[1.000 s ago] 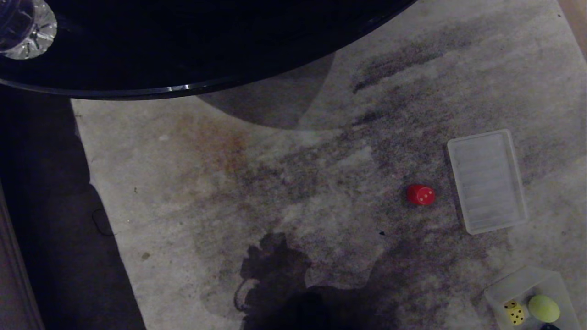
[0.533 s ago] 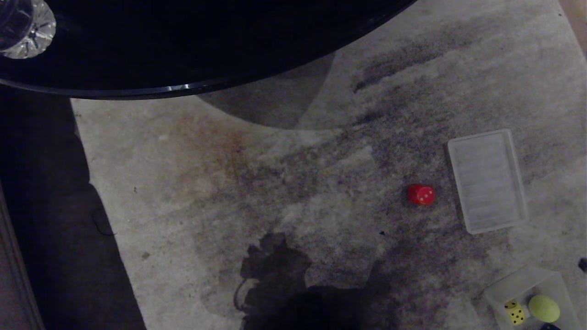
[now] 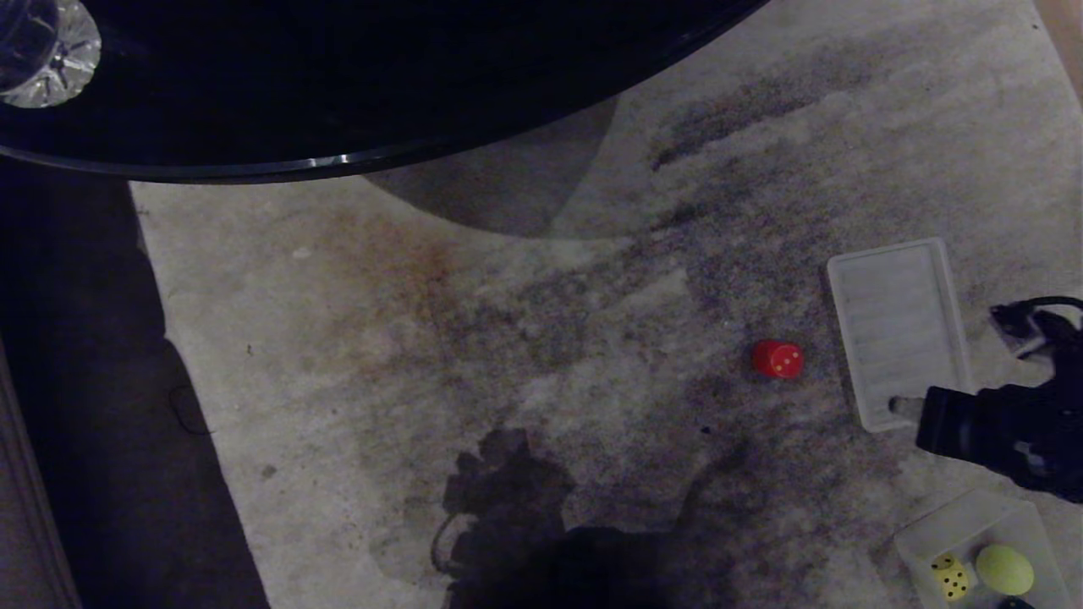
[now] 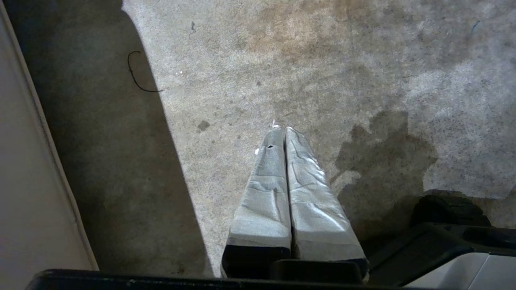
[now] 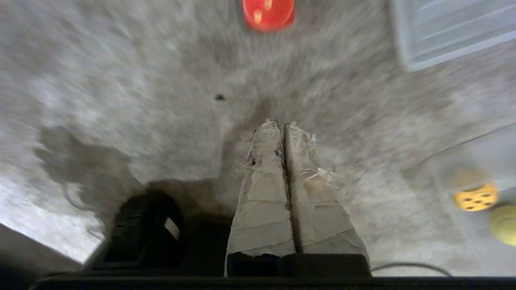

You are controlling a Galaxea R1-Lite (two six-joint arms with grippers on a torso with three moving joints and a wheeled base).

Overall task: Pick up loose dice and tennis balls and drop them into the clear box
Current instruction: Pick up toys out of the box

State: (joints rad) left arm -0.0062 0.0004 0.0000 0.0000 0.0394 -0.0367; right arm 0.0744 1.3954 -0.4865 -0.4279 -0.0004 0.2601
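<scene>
A red die [image 3: 777, 359] with white pips lies loose on the grey carpet, left of a flat ribbed lid [image 3: 898, 334]. The clear box [image 3: 956, 512] sits at the bottom right and holds a yellow die [image 3: 952, 579] and a tennis ball [image 3: 1004, 569]. My right gripper [image 3: 898, 407] reaches in from the right edge, shut and empty, its tip over the lid's near corner. In the right wrist view the shut gripper [image 5: 282, 125] points toward the red die [image 5: 268, 12], with the box's yellow die [image 5: 475, 197] and tennis ball [image 5: 504, 223] off to one side. My left gripper [image 4: 282, 129] hangs shut over bare carpet.
A black round tabletop [image 3: 338, 85] overhangs the far side, with a cut-glass piece [image 3: 46, 51] at its left end. Dark floor runs along the carpet's left edge [image 3: 85, 381]. A pale wall panel [image 4: 24, 161] and a thin black wire [image 4: 137, 76] lie by the left arm.
My right arm has swung into the head view from the right edge, up to the lid's near corner. The dice, ball, box and lid have not moved.
</scene>
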